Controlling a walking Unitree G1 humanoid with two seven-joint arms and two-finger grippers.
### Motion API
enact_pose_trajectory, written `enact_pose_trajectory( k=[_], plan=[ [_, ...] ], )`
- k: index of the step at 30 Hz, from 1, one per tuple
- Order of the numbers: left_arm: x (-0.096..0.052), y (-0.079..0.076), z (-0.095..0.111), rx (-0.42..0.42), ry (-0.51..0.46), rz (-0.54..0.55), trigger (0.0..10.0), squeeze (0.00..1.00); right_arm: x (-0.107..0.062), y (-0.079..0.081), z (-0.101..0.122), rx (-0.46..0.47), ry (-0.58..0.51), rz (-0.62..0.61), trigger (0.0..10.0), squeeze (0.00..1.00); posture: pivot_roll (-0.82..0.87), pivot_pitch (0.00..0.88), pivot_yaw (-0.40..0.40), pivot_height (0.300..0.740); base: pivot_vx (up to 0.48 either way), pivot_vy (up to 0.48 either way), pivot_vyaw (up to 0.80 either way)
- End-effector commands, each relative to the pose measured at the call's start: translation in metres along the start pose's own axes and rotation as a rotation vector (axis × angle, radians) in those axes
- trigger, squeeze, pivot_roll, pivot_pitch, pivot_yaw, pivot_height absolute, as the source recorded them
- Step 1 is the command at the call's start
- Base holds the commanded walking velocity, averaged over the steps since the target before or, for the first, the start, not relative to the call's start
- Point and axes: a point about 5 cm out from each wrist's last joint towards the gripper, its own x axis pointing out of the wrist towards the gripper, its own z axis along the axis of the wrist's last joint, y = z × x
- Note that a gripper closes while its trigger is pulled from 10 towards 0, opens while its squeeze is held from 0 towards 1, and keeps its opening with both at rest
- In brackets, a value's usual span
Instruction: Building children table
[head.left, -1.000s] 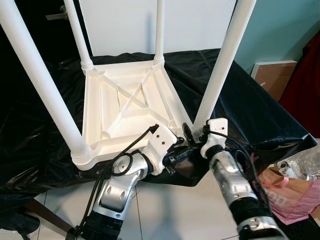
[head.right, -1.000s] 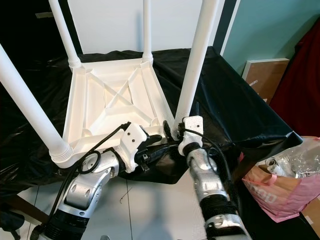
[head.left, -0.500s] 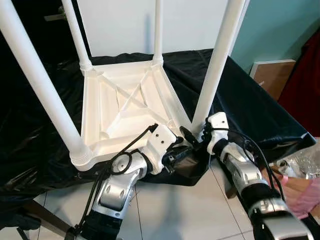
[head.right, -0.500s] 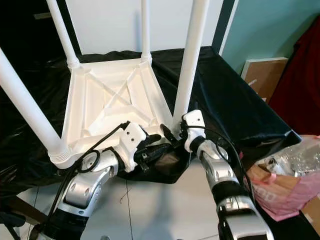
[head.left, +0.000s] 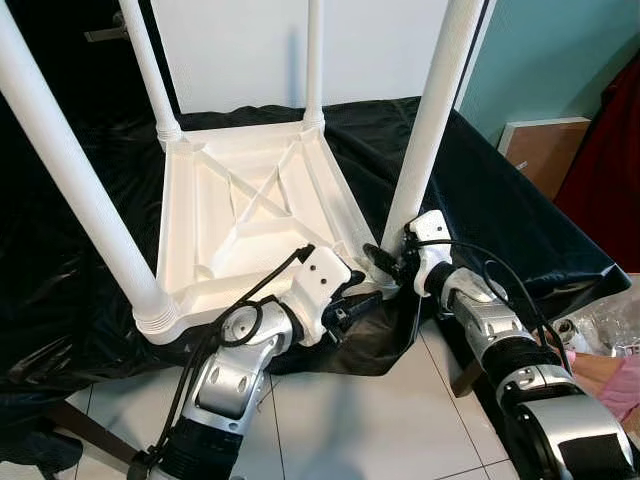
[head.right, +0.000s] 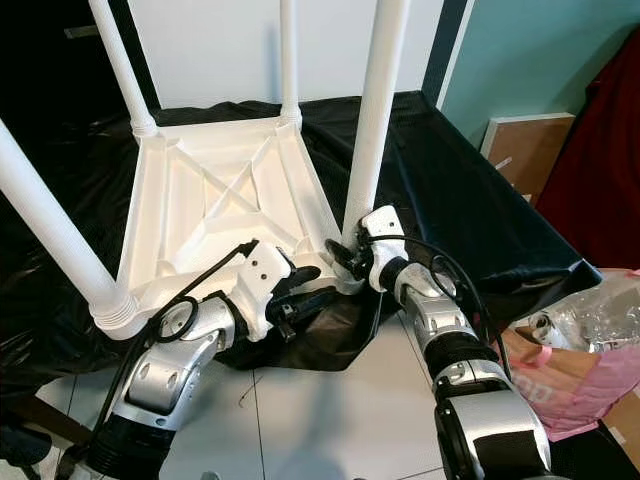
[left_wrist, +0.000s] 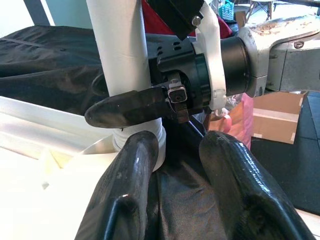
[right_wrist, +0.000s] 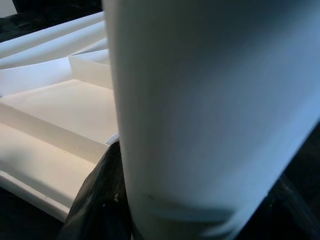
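We see right gripper (head.right: 345, 262) grasping near-right leg (head.left: 432, 120) at base of upturned white table (head.left: 250, 215); left gripper (head.left: 362, 300) released beside it.

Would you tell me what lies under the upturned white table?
A black sheet lies under the upturned table, spreading around it and hanging over the front edge. Whatever supports the sheet is covered.

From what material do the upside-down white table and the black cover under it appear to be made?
The white table looks like moulded plastic with a smooth matt finish: its underside carries thin cast ribs in a cross, and its legs are plain tubes with ringed collars. The black cover seems to be thin plastic sheet or a glossy fabric: it wrinkles and shines in creases. Neither is certain from sight alone.
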Motion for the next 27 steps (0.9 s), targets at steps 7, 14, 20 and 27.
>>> enact_pose_trajectory(
  k=[7,14,20,27],
  plan=[
    [-0.001,0.002,0.003,-0.002,-0.006,0.064,10.0,0.0,-0.005,0.005,-0.019,0.032,0.066,0.011,10.0,0.0,0.01,0.022,-0.028,0.74,0.0,0.0,0.0],
    [-0.001,0.002,0.002,-0.003,-0.003,0.063,10.0,0.0,-0.006,0.005,-0.02,0.056,0.044,-0.102,10.0,0.0,0.0,0.023,-0.031,0.74,0.0,0.0,0.0],
    [-0.001,0.0,0.001,-0.005,0.002,0.061,10.0,0.0,-0.005,0.011,-0.02,0.102,0.011,-0.2,10.0,0.0,0.0,0.029,-0.03,0.74,0.0,0.0,0.0],
    [-0.002,0.0,0.0,-0.009,0.006,0.067,10.0,0.0,-0.007,0.023,-0.028,0.159,0.023,-0.413,10.0,0.0,0.0,0.028,-0.031,0.74,0.0,0.0,0.0]
  ],
)
